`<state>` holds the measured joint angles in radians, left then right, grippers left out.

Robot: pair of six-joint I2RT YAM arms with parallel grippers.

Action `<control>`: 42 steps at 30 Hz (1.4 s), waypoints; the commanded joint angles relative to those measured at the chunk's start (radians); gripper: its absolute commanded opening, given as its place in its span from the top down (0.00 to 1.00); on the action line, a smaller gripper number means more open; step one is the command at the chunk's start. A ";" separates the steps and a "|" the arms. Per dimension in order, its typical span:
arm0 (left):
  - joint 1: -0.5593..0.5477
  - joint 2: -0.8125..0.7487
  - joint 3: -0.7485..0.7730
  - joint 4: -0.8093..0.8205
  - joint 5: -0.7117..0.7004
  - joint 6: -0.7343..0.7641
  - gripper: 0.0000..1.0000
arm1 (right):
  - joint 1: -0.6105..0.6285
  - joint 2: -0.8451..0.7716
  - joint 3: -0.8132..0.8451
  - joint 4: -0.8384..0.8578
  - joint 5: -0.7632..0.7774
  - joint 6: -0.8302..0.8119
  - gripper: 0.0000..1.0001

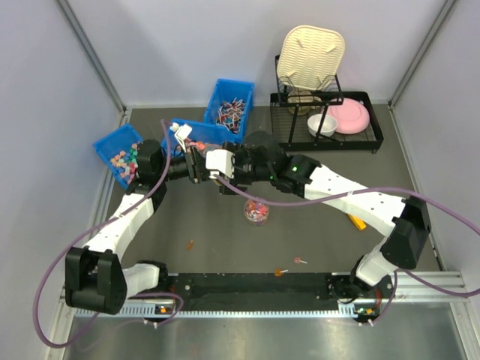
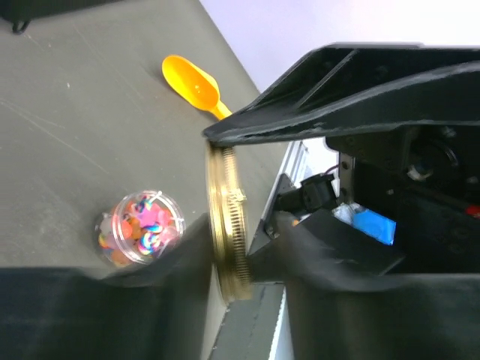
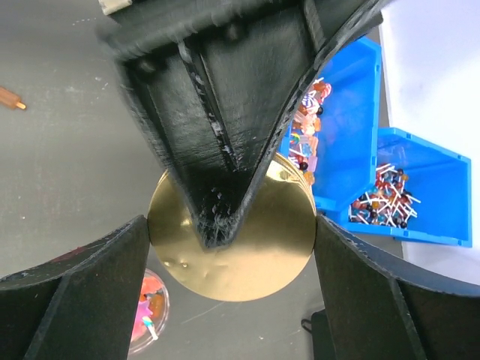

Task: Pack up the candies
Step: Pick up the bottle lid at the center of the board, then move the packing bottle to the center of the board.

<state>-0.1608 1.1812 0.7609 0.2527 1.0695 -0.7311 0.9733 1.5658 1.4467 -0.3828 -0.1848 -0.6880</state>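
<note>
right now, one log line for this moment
left gripper: opening around gold lid | right gripper: flanks lid rim, grip unclear | jar: candies inside, uncapped

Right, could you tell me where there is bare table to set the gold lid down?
For the gold lid, the widest bare table lies left of the jar, bordered by the left arm; only one stray sweet lies there. Further back it is crowded by the blue bins and the rack tray.
</note>
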 commanded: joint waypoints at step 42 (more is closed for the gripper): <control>-0.163 -0.006 -0.374 0.319 -0.171 0.867 0.01 | -0.263 -0.627 -0.473 0.042 -0.035 0.028 0.15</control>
<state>-0.3069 1.1599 0.4156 0.4564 0.8352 -0.0357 0.7212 0.9627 0.9920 -0.3820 -0.1932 -0.6521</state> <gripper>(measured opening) 0.987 0.850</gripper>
